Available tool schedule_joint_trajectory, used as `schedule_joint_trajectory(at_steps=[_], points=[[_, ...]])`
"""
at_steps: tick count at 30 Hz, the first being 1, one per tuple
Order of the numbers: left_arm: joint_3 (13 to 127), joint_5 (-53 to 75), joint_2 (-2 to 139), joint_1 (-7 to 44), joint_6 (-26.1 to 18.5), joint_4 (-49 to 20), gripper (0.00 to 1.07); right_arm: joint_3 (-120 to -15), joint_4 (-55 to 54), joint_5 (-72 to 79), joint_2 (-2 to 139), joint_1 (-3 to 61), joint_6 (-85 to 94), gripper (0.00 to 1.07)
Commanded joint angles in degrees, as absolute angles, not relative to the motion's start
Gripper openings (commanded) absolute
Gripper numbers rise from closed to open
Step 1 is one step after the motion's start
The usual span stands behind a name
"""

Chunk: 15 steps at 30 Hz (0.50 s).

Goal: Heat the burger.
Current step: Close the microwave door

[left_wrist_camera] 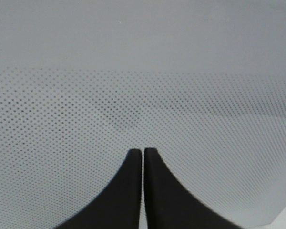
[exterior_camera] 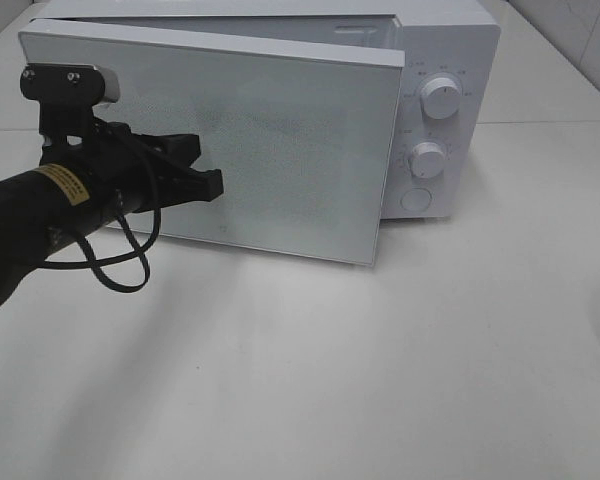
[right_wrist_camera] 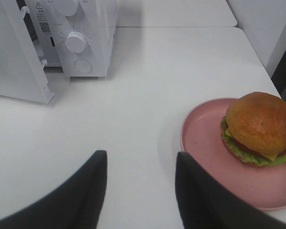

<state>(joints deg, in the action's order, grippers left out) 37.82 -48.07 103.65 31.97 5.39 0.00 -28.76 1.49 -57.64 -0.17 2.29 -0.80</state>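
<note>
The burger (right_wrist_camera: 258, 128), brown bun over green lettuce, sits on a pink plate (right_wrist_camera: 207, 143) on the white table, seen only in the right wrist view. My right gripper (right_wrist_camera: 139, 164) stands open just beside the plate, nothing between its fingers. The white microwave (exterior_camera: 435, 60) stands at the back with its door (exterior_camera: 280, 150) swung partly open. My left gripper (exterior_camera: 212, 182) is shut and empty, its tips against the door's dotted front (left_wrist_camera: 143, 95). The burger and the right arm are out of the exterior high view.
Two round knobs (exterior_camera: 440, 97) and a round button (exterior_camera: 416, 199) are on the microwave's control panel. White table (exterior_camera: 380, 380) spreads in front of the microwave. A loose black cable (exterior_camera: 120, 270) hangs under the left arm.
</note>
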Motion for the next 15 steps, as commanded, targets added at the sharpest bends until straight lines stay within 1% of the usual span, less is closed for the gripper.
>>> schedule_joint_trajectory(at_steps=[1, 2, 4, 5, 7, 11, 12, 15], points=[[40.05, -48.36, 105.14, 33.92, 1.66, -5.21, 0.01, -28.59, 1.32, -57.30, -1.95, 2.12, 0.00, 0.44], [40.05, -48.36, 105.14, 33.92, 1.66, -5.21, 0.01, -28.59, 1.32, -57.30, -1.95, 2.12, 0.00, 0.44], [41.71, -48.13, 106.11, 35.01, -1.43, -8.31, 0.01, -28.59, 1.32, -57.30, -1.95, 2.12, 0.00, 0.44], [41.71, -48.13, 106.11, 35.01, -1.43, -8.31, 0.01, -28.59, 1.32, -57.30, -1.95, 2.12, 0.00, 0.44], [43.54, -48.01, 107.26, 35.58, -2.75, -10.43, 0.01, -28.59, 1.32, -57.30, -1.95, 2.12, 0.00, 0.44], [45.49, -47.21, 108.40, 35.58, -2.86, -10.77, 0.01, -28.59, 1.32, -57.30, -1.95, 2.12, 0.00, 0.44], [47.04, -47.04, 109.03, 35.58, -3.84, -11.00, 0.01, -28.59, 1.32, -57.30, -1.95, 2.12, 0.00, 0.44], [48.76, -46.81, 109.84, 35.58, -4.93, -11.34, 0.01, -28.59, 1.32, -57.30, -1.95, 2.12, 0.00, 0.44]])
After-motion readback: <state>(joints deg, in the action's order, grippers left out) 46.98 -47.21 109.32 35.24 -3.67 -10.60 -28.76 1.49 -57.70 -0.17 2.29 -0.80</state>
